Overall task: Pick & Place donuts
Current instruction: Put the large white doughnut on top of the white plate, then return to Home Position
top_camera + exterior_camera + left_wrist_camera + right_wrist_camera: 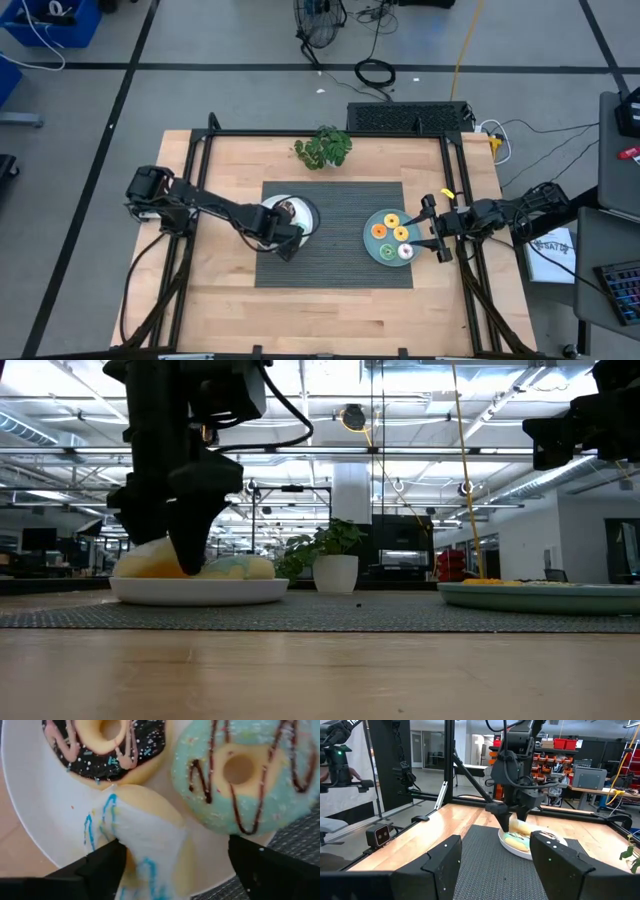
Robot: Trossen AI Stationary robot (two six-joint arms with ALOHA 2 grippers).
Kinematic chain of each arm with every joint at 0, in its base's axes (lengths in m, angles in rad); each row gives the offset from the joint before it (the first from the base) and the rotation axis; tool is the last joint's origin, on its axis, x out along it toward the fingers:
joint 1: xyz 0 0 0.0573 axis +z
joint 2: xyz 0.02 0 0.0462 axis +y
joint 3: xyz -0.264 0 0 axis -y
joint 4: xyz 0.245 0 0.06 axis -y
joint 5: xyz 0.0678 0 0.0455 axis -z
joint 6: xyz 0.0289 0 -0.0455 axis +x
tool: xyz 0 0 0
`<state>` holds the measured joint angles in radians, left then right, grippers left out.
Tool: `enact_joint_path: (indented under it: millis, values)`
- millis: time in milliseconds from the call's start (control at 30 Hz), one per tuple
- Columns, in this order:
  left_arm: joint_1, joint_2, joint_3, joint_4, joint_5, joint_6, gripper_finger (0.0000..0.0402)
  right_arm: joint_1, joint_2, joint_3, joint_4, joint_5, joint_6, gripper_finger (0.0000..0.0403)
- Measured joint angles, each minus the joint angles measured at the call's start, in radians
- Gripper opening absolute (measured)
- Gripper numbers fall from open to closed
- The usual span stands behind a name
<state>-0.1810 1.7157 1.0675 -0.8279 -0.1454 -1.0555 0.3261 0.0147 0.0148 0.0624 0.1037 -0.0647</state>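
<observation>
Between the two dark fingers of the left gripper [170, 865], on the round white plate [35, 815], a white-iced toy donut with blue stripes [145, 840] lies directly beneath the parted jaws, one finger at its edge and the other clear of it, so nothing is gripped. Just beyond it on the same plate sit a chocolate-brown donut with pink drizzle [107, 747] and a mint-blue donut with dark drizzle [242, 775], the three crowded together and touching or nearly so. Seen from above, this plate rests at the left end of the dark ribbed mat [335, 268], with the left gripper low over it. Across the mat, at its right end, a round teal plate [377, 252] carries several small orange and yellow donuts [391, 219] and a pale one [405, 252]. The right gripper [436, 228] hovers at that plate's outer rim, jaws spread and empty, making it the nearer arm to those rings. Farthest back, at the table's rear edge, stands a small green leafy plant [323, 147].
</observation>
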Motion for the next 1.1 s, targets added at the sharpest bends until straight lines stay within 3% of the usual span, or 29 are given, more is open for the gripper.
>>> enact_joint_path:
  millis: [267, 467, 667, 867, 1000, 1100]
  values:
    - [0.003, 0.000, 0.036, 0.014, 0.005, 0.053, 0.0390, 0.000, 0.000, 0.000, 0.000, 0.000, 0.000, 0.0222]
    - [0.003, 0.000, 0.093, 0.009, 0.002, 0.112, 0.0392, 0.000, 0.000, 0.000, 0.000, 0.000, 0.000, 0.0222]
    - [-0.005, -0.058, 0.189, 0.016, -0.069, 0.252, 0.0392, 0.000, 0.000, 0.000, 0.000, 0.000, 0.000, 0.0222]
    - [-0.092, -0.206, 0.215, 0.060, -0.219, 0.545, 0.0392, 0.000, 0.000, 0.000, 0.000, 0.000, 0.000, 0.0222]
    - [-0.158, -0.362, 0.143, 0.090, -0.395, 0.583, 0.0392, 0.000, 0.000, 0.000, 0.000, 0.000, 0.000, 0.0222]
    - [-0.198, -0.506, 0.019, 0.198, -0.532, 0.592, 0.0392, 0.000, 0.000, 0.000, 0.000, 0.000, 0.000, 0.0222]
